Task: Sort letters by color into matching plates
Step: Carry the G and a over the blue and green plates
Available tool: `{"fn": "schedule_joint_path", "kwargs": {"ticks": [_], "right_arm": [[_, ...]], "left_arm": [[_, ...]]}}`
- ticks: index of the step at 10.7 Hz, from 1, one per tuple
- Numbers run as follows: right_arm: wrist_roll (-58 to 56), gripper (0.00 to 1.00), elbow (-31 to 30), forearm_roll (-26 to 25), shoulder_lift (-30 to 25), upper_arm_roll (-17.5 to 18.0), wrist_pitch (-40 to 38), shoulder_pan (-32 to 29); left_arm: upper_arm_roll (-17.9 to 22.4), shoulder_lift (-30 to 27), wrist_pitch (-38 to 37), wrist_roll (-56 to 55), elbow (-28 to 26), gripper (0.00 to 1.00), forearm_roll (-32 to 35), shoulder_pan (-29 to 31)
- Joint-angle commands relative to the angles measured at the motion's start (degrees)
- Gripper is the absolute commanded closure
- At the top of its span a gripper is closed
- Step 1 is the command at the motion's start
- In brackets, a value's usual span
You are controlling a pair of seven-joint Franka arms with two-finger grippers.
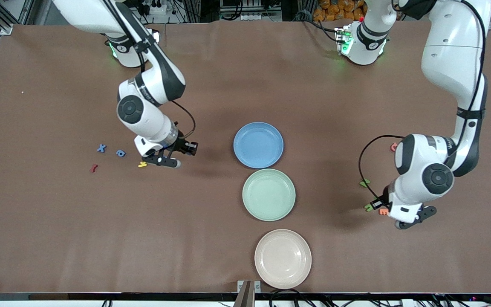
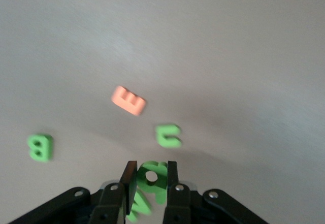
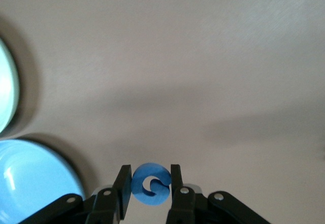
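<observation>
Brown matting covers the table [image 1: 58, 238], and on it we see three plates in a line down the middle: the blue plate [image 1: 258, 145] farthest from the front camera, the green plate [image 1: 269, 195] next, and a cream plate [image 1: 283, 258] nearest.

We find the right arm bent low, its right gripper [image 3: 148, 193] over the mat between the blue plate and a small scatter of letters. Its fingers are clamped on a blue letter [image 3: 150, 184], which sits squarely between them.

We see the left arm folded down toward its own end of the table, the left gripper [image 2: 148, 191] pinching a green letter [image 2: 150, 176] between its fingers. An orange E [image 2: 129, 100], a green B [image 2: 40, 147] and another green letter [image 2: 168, 135] lie on the mat below.
</observation>
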Motion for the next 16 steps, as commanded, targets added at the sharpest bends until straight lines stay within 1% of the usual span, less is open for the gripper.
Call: {"fn": "schedule_joint_path", "kwargs": {"ticks": [1, 4, 5, 7, 9, 11, 15, 16], "right_arm": [[8.11, 1.0, 2.87, 0.89, 1.82, 0.39, -0.25, 4.29], [15.24, 1.0, 6.12, 0.8, 3.93, 0.39, 0.02, 9.22], [17.69, 1.0, 7.17, 0.71, 4.9, 0.3, 0.19, 10.97], [22.18, 1.0, 9.46, 0.36, 7.0, 0.3, 0.89, 13.61], [25.79, 1.0, 11.92, 0.1, 9.73, 0.13, 1.07, 15.9], [28.34, 1.0, 14.03, -0.08, 11.75, -0.31, 1.16, 17.58], [30.11, 1.0, 14.39, -0.17, 14.13, -0.4, 4.93, 18.99], [30.11, 1.0, 14.39, -0.17, 14.48, -0.4, 5.2, 19.08]], "left_arm": [[-5.28, -1.56, -1.53, -7.47, -0.42, 1.0, 0.17, -1.16], [-12.49, -1.47, -1.36, -16.69, -0.25, 1.0, -0.26, -1.08], [-14.17, -1.3, -0.92, -18.9, 0.27, 1.0, -0.96, -1.25], [-16.2, -0.77, -0.83, -19.45, 0.98, 1.0, -2.72, -1.43], [-16.64, -0.6, 0.13, -19.54, 0.98, 1.0, -3.52, -3.7], [-16.64, 0.19, 3.03, -20.15, 1.07, 1.0, -5.36, -5.72], [-15.68, 1.86, 8.56, -26.99, 2.21, 1.0, -5.19, -9.77], [-14.81, 2.13, 10.93, -28.57, 2.21, 0.93, -4.49, -11.61]]}}
